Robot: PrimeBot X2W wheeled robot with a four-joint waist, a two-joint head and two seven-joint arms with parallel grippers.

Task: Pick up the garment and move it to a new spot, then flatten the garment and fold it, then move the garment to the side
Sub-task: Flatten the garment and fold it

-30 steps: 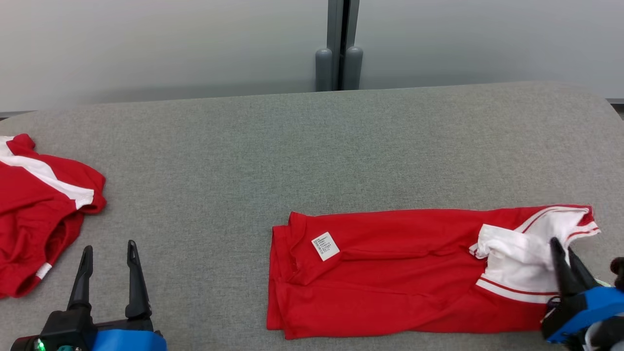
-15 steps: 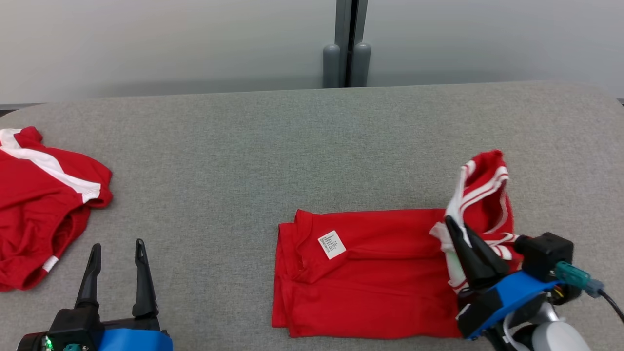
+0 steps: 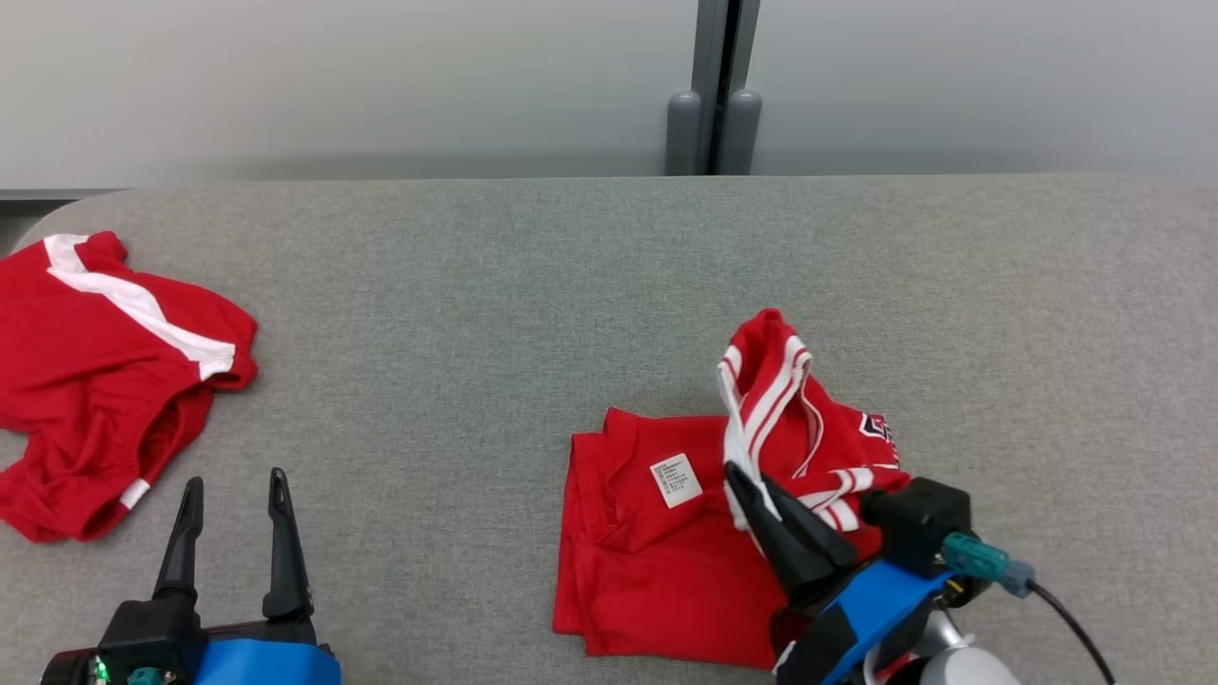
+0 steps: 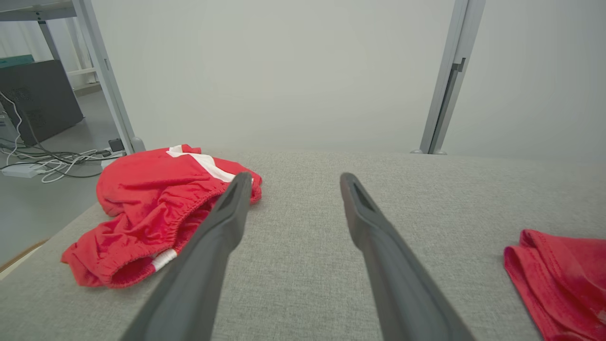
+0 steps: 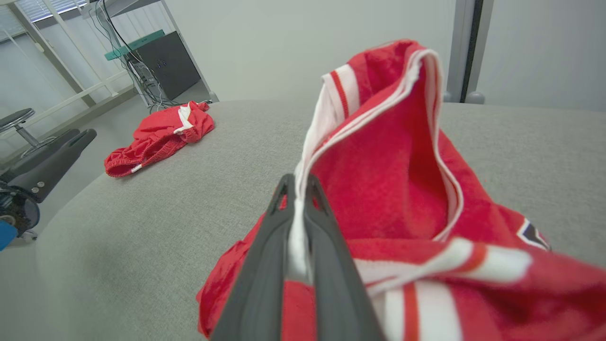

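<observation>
Right gripper (image 3: 747, 480) jaws pinch the red white-striped fabric garment (image 3: 666, 571) by its end, raised over the flat half for folding; left gripper (image 3: 235, 478) waits aside, jaws spread.

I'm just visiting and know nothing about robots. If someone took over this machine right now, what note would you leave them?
Left gripper: open, empty, low at the front left of the grey table.
Right gripper: shut on the white-striped end of the red jersey, lifted above the rest.
Red shorts: crumpled at the table's left end, apart from both grippers.
Done: jersey lies in folded layers.
Left: lay the held end down to finish the fold, then move the jersey aside.
</observation>
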